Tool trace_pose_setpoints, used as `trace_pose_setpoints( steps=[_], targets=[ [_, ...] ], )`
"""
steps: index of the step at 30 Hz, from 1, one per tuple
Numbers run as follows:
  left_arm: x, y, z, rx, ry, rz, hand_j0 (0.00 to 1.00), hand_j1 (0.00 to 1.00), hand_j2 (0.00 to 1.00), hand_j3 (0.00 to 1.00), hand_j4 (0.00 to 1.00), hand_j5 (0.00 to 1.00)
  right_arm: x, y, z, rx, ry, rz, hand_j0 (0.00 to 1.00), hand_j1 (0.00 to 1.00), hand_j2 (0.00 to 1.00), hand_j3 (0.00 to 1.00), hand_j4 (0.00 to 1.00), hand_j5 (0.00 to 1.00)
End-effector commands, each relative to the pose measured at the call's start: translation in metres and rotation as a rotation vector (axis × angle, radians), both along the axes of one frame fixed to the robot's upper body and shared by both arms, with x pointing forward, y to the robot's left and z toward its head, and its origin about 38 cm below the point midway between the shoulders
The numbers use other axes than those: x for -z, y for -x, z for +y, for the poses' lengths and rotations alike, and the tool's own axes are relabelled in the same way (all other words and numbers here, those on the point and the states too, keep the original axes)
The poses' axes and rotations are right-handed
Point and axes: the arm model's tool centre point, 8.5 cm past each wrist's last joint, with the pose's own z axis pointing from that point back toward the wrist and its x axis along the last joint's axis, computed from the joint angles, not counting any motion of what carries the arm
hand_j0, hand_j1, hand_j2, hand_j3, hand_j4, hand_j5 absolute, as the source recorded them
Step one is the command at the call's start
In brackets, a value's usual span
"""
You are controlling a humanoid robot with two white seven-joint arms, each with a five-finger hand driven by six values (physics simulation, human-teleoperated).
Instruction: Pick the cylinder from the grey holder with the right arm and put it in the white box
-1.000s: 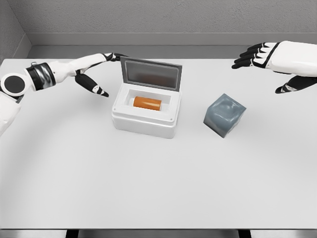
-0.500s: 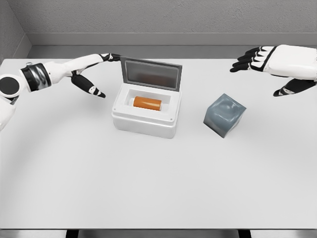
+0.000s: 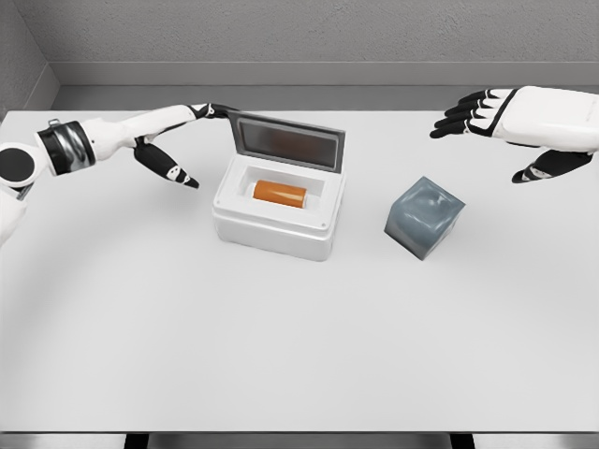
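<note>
The orange cylinder (image 3: 280, 194) lies on its side inside the white box (image 3: 277, 222), whose lid (image 3: 286, 143) stands up at the back. The right hand (image 3: 491, 114) hangs far off to the right, above the surface (image 3: 281, 346), fingers spread wide and holding nothing. The grey holder (image 3: 425, 217) sits tilted between the box and that hand. The left hand (image 3: 182, 140) is open too, its fingertips at the lid's left corner

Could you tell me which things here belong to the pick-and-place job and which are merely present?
Job: orange cylinder, white box, grey holder, right hand.
Merely present: left hand, at the box lid; table.
</note>
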Motion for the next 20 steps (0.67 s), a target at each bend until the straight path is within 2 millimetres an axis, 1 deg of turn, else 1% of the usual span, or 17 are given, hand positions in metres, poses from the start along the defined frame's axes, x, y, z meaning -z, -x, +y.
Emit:
trace_pose_setpoints(
  steps=[1,3,5,6,7,8,9,11,13,18,20],
  targets=[
    [-0.002,-0.002,0.01,-0.027,0.02,0.005,1.0,1.0,1.0,1.0,1.0,1.0,-0.001,0.0,0.0,0.003,-0.005,0.001,1.0,1.0,1.0,1.0,1.0,1.0],
    [-0.002,-0.002,0.017,-0.043,0.025,0.009,1.0,1.0,1.0,1.0,1.0,1.0,-0.001,0.0,0.0,0.003,-0.005,0.001,1.0,1.0,1.0,1.0,1.0,1.0],
    [0.001,-0.006,0.036,-0.103,0.037,0.028,1.0,1.0,1.0,1.0,1.0,1.0,-0.001,0.0,0.0,0.003,-0.005,-0.001,1.0,1.0,1.0,1.0,1.0,1.0],
    [-0.003,-0.008,0.045,-0.129,0.055,0.02,1.0,1.0,1.0,1.0,1.0,1.0,-0.001,0.0,0.0,0.002,-0.006,0.001,1.0,1.0,1.0,1.0,1.0,1.0],
    [0.002,-0.008,0.051,-0.144,0.058,0.027,1.0,1.0,1.0,1.0,1.0,1.0,-0.001,0.0,0.0,0.002,-0.006,0.001,1.0,1.0,1.0,1.0,1.0,1.0],
    [0.003,-0.008,0.065,-0.169,0.075,0.014,1.0,1.0,1.0,1.0,1.0,1.0,-0.001,0.0,0.0,0.002,-0.006,0.001,1.0,1.0,1.0,1.0,1.0,1.0],
    [0.007,-0.008,0.073,-0.19,0.074,0.024,1.0,1.0,1.0,1.0,1.0,1.0,-0.001,0.0,0.0,0.002,-0.006,0.001,1.0,1.0,1.0,1.0,1.0,1.0],
    [0.012,-0.008,0.081,-0.22,0.094,0.043,1.0,1.0,1.0,1.0,1.0,1.0,-0.001,0.0,0.0,0.003,-0.005,0.001,1.0,1.0,1.0,1.0,1.0,1.0],
    [0.022,-0.006,0.097,-0.266,0.089,0.073,1.0,1.0,1.0,1.0,1.0,1.0,0.0,0.0,0.0,0.002,-0.005,0.002,1.0,1.0,1.0,1.0,1.0,1.0],
    [0.028,-0.005,0.101,-0.279,0.087,0.086,1.0,1.0,1.0,1.0,1.0,1.0,-0.001,0.001,-0.002,0.007,-0.001,0.002,1.0,1.0,1.0,1.0,1.0,1.0],
    [0.031,-0.004,0.107,-0.299,0.086,0.097,1.0,1.0,1.0,1.0,1.0,1.0,-0.001,0.001,-0.003,0.008,-0.001,0.002,1.0,1.0,1.0,1.0,1.0,1.0]
  ],
)
